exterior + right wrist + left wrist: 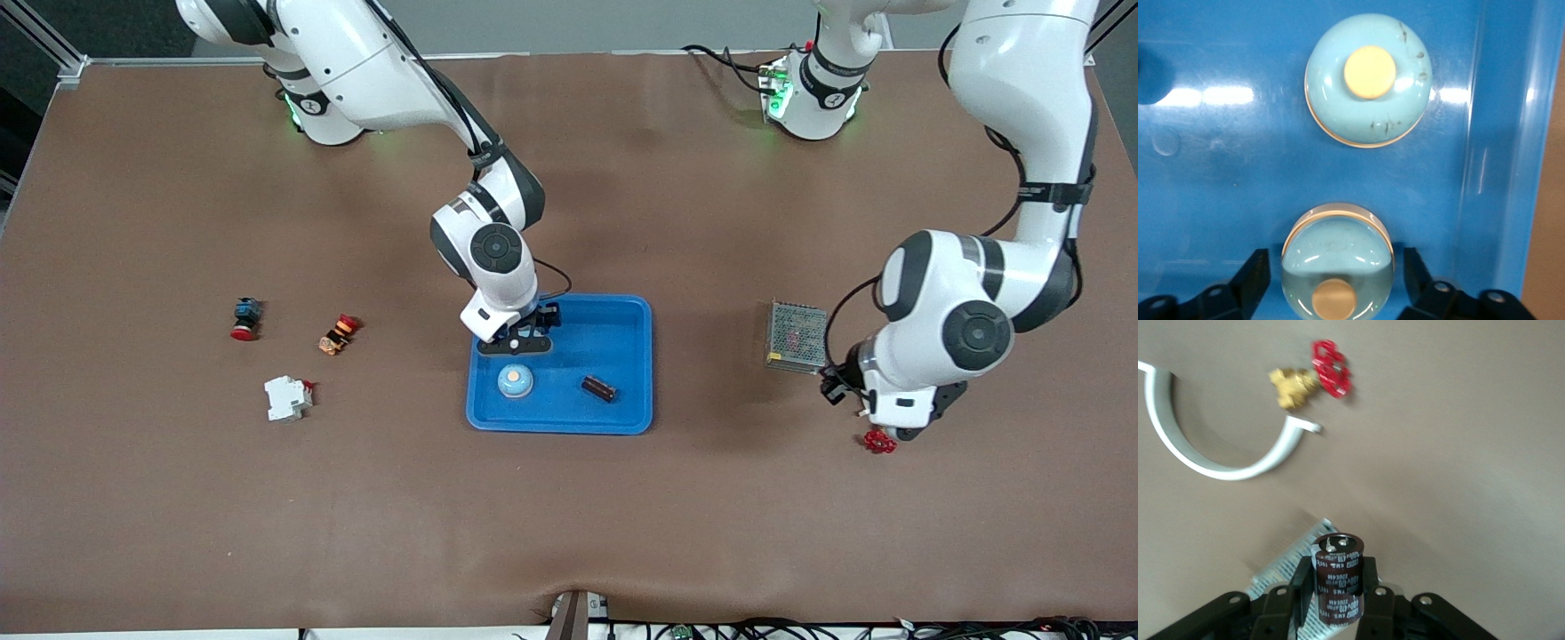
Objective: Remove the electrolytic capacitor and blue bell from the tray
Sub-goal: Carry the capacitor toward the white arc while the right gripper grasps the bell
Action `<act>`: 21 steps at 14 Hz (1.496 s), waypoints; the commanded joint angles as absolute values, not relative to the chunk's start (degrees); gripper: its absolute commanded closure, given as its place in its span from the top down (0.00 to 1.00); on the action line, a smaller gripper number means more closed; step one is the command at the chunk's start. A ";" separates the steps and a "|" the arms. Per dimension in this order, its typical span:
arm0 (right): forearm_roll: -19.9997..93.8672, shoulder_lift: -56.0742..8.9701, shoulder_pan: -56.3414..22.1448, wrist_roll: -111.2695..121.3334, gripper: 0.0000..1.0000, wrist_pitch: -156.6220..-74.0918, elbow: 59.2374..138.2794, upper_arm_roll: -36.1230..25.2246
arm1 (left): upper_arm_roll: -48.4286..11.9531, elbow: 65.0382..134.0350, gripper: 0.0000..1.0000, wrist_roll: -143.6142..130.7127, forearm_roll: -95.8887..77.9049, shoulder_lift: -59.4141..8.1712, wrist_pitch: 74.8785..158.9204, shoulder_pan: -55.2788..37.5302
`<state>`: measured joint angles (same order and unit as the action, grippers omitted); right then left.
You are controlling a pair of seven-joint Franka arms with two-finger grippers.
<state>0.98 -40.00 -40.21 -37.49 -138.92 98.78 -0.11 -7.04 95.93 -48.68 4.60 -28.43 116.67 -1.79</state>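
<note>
My left gripper [1335, 572] is shut on a dark brown capacitor [1337, 577], holding it upright above the table, over the spot beside a mesh-covered box [796, 336]. My right gripper [519, 341] is down in the blue tray [560, 428]. A light blue bell [1337, 267] stands between its fingers [1258, 270], which are open with a gap on each side. A second bell [515, 380] sits in the tray nearer the front camera, and it also appears in the right wrist view as the bell [1368, 79] apart from the fingers. Another capacitor [598, 388] lies in the tray beside it.
A red-handled brass valve [879, 441] lies under the left hand, by a white curved strip [1218, 463]. Toward the right arm's end lie a red-capped button [245, 318], an orange button [338, 334] and a white breaker [287, 397].
</note>
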 commanded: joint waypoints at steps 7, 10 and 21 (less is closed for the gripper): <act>0.97 -40.52 -40.78 -36.04 0.41 -139.04 97.65 -0.62 | -7.65 101.95 0.00 -36.66 11.25 -29.61 126.20 9.75; 0.97 -39.21 -40.17 -35.33 0.41 -135.46 96.16 -0.53 | -7.56 102.04 0.00 -35.95 11.34 -31.37 129.98 11.85; 1.06 -28.75 -25.77 -1.81 0.40 -101.97 79.89 -0.97 | -7.56 102.48 0.33 -36.03 14.68 -36.56 133.60 14.41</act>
